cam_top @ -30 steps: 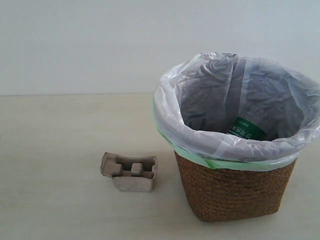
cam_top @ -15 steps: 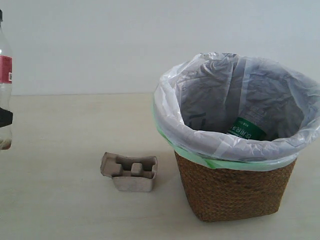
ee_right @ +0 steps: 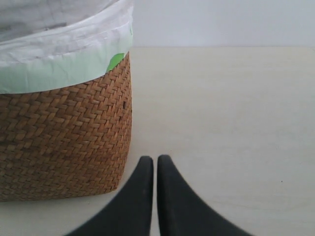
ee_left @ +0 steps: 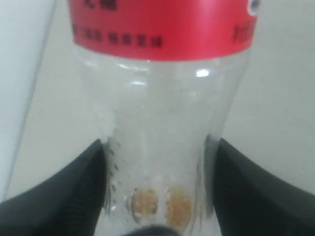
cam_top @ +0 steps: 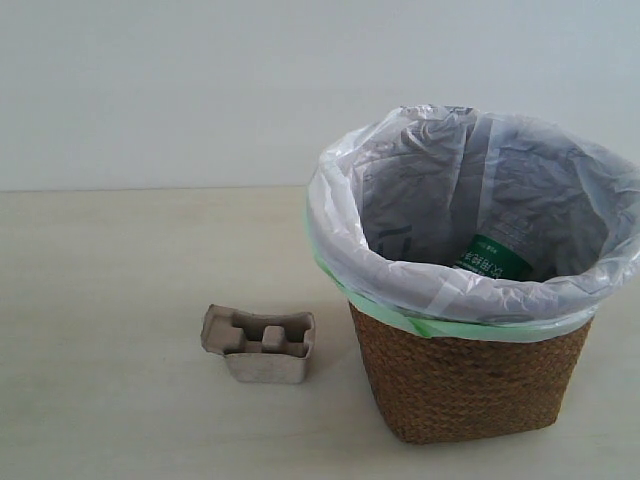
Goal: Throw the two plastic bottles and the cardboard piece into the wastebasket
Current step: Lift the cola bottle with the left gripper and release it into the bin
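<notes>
Wastebasket, green-label bottle inside, stands just beside the right gripper, whose jaws are pressed together, empty, low over the table. Left gripper clamps the red-label bottle on its clear waist. Cardboard piece lies apart from both. Risk: gripped off-centre, the smooth bottle may tip and miss the rim.

The left gripper is a pair of matte black fingers, broad wedges that are thick at the base and rise in a smooth concave curve to narrow tips. The right gripper has the same plain matte black finish, its mirrored pair shaped like slim horns tapering from wide bases to rounded points.
</notes>
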Tool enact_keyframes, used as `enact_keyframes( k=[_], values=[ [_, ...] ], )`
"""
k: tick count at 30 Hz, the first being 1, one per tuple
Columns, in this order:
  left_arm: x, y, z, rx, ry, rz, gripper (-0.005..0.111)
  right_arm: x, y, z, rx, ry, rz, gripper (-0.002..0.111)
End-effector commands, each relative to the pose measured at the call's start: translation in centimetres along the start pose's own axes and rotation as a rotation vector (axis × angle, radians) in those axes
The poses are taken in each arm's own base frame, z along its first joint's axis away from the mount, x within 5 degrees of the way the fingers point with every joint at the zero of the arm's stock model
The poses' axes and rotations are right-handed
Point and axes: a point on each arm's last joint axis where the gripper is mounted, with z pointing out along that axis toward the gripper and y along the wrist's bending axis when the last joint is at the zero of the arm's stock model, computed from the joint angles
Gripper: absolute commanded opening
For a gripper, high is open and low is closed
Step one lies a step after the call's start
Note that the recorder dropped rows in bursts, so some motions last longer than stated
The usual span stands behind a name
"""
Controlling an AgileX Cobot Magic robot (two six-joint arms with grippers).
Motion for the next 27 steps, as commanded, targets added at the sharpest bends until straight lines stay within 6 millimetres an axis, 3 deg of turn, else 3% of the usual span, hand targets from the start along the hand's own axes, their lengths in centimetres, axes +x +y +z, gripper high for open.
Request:
enact_keyframes(
  k=[1, 7, 10, 13, 17, 20, 22, 23, 27],
  values=[
    [-0.3, 1.2, -1.6, -0.070, -0.046, -0.016, 0.004, -0.1, 0.0, 0.0, -0.001, -0.015, -0.002, 0.000],
    [-0.7, -0.5, -0.6, 0.082, -0.041, -0.071, 0.004, -0.1, 0.0, 0.0, -0.001, -0.015, -0.002, 0.000],
    [-1.6, -3.2, 0.4, 0.306, -0.068, -0.086, 0.004, -0.1, 0.0, 0.0, -0.001, -0.015, -0.002, 0.000],
    [-3.8, -7.6, -0.2, 0.570, -0.153, -0.067, 0.004, -0.1, 0.0, 0.0, -0.001, -0.015, -0.002, 0.000],
    [-8.7, -16.1, -5.7, 1.036, -0.328, 0.041, 0.011, -0.1, 0.0, 0.0, -0.001, -0.015, -0.002, 0.000],
    [-13.0, -21.4, -12.8, 1.318, -0.438, 0.061, 0.044, -0.1, 0.0, 0.0, -0.001, -0.015, -0.002, 0.000],
    [-15.3, -23.0, -16.8, 1.451, -0.413, 0.012, 0.077, -0.1, 0.0, 0.0, -0.001, -0.015, -0.002, 0.000],
    [-16.0, -23.6, -18.0, 1.491, -0.356, 0.006, 0.087, -0.1, 0.0, 0.0, -0.001, -0.015, -0.002, 0.000],
    [-16.6, -24.8, -18.3, 1.343, -0.164, 0.104, 0.089, -0.1, 0.0, 0.0, -0.001, -0.015, -0.002, 0.000]
  ],
)
